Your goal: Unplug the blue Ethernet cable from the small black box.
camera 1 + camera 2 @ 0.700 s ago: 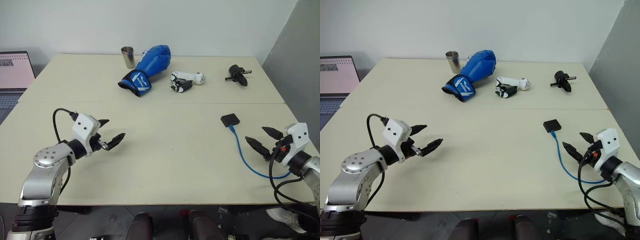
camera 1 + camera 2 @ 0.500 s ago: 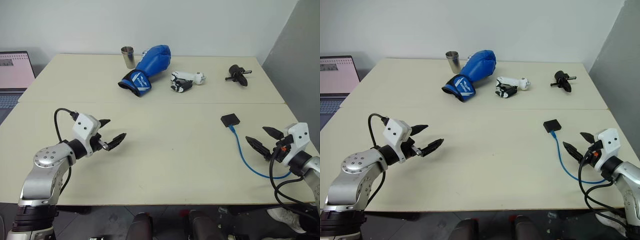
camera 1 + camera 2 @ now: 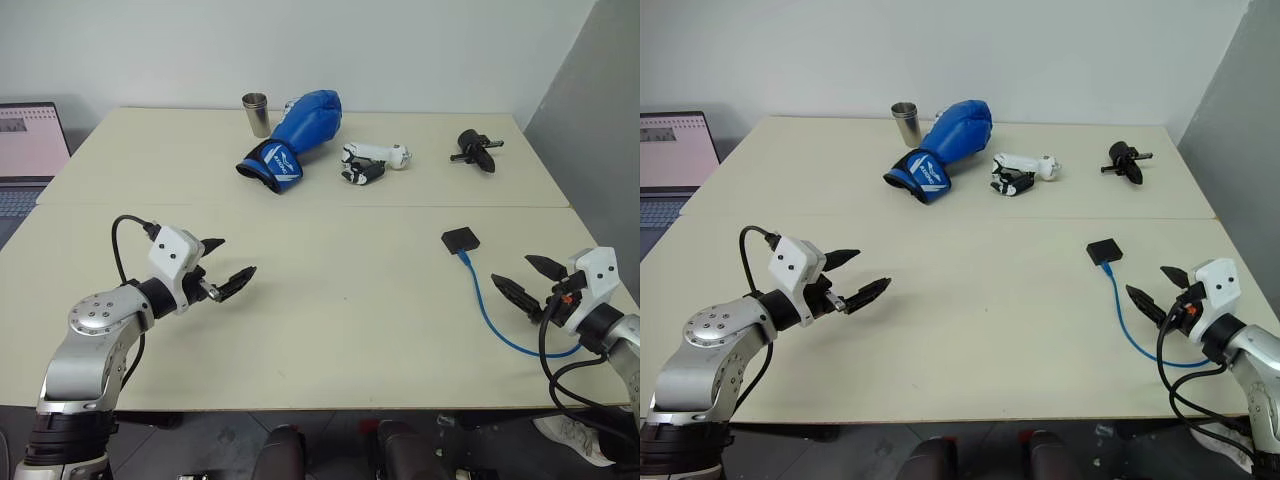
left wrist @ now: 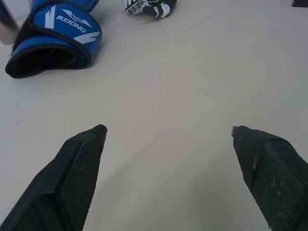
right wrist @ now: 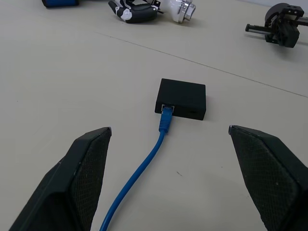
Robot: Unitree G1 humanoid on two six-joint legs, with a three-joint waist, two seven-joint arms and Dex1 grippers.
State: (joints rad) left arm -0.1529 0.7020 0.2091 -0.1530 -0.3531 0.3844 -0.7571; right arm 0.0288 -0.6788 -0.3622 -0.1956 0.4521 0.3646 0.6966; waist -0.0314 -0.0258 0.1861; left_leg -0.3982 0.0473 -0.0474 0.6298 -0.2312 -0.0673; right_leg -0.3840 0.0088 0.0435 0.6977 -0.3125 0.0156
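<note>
Cream-coloured tabletop [image 3: 330,320] is stretching out below a plain white wall, with a laptop [image 3: 28,150] sitting off its left edge. Over the near left part, the left gripper [image 3: 222,268] is hovering with its jaws spread wide and gripping nothing. Along the far side, a steel cup [image 3: 256,114] is standing just beside a blue boxing glove [image 3: 295,135], then a white-and-black gadget [image 3: 372,161] and a black knobbed tool [image 3: 476,149] are lying further right. Right of centre, the small black box [image 3: 460,239] is lying flat with the blue Ethernet cable [image 3: 490,310] plugged into its near side and curving toward the table's near right edge. Beside that cable, the right gripper [image 3: 533,280] is hanging released, jaws apart, touching neither.
</note>
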